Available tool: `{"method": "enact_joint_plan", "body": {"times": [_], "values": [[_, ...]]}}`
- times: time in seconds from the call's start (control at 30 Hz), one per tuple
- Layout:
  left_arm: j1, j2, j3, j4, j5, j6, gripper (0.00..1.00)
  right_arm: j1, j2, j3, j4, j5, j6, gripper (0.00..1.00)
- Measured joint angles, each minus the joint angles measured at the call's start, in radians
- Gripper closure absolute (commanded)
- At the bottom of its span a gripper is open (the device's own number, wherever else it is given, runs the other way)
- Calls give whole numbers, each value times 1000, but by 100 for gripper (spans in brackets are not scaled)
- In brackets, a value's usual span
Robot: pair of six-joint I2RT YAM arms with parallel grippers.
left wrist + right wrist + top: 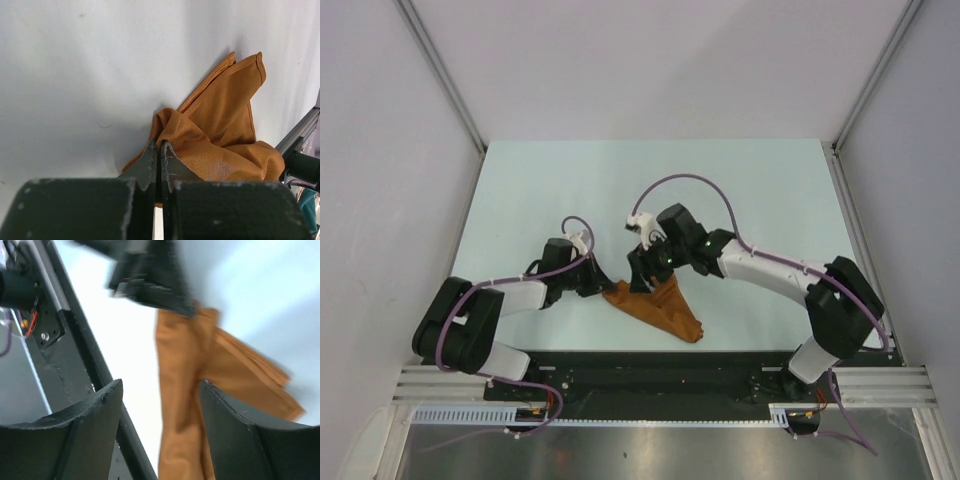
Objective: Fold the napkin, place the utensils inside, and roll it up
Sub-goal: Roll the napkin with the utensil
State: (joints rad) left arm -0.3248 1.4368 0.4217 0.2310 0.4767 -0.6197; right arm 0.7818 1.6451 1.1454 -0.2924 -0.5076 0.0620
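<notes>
The rust-brown napkin (662,308) lies bunched on the table near its front edge, between both arms. My left gripper (606,286) is shut on the napkin's left corner; in the left wrist view the fingertips (150,152) pinch a fold of the napkin (220,125), which rises crumpled behind them. My right gripper (646,278) hovers open just over the cloth's upper part. In the right wrist view a strip of the napkin (180,390) runs between the wide-apart jaws of that gripper (160,385), touching neither clearly. The utensils are out of view.
The pale table (620,180) is walled in white on three sides. A black mounting rail (650,365) runs along the near edge, also seen close to the right gripper as a dark rail (75,340). The left gripper's body (150,285) sits just beyond the cloth.
</notes>
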Motion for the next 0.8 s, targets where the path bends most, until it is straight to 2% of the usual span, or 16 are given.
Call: {"method": "enact_joint_plan", "body": {"times": [0.1,0.27,0.47,0.8], "values": [[0,8,10,-10,2,1,100,105,-58,-53,49,94,-21,34],[0,27,25,-11,6,8,100,208,-21,-92,76,222,-60,36],[0,31,31,-17,6,14,100,238,54,-92,79,309,-97,36],[0,31,35,-25,7,19,100,243,104,-91,84,360,-135,36]]}}
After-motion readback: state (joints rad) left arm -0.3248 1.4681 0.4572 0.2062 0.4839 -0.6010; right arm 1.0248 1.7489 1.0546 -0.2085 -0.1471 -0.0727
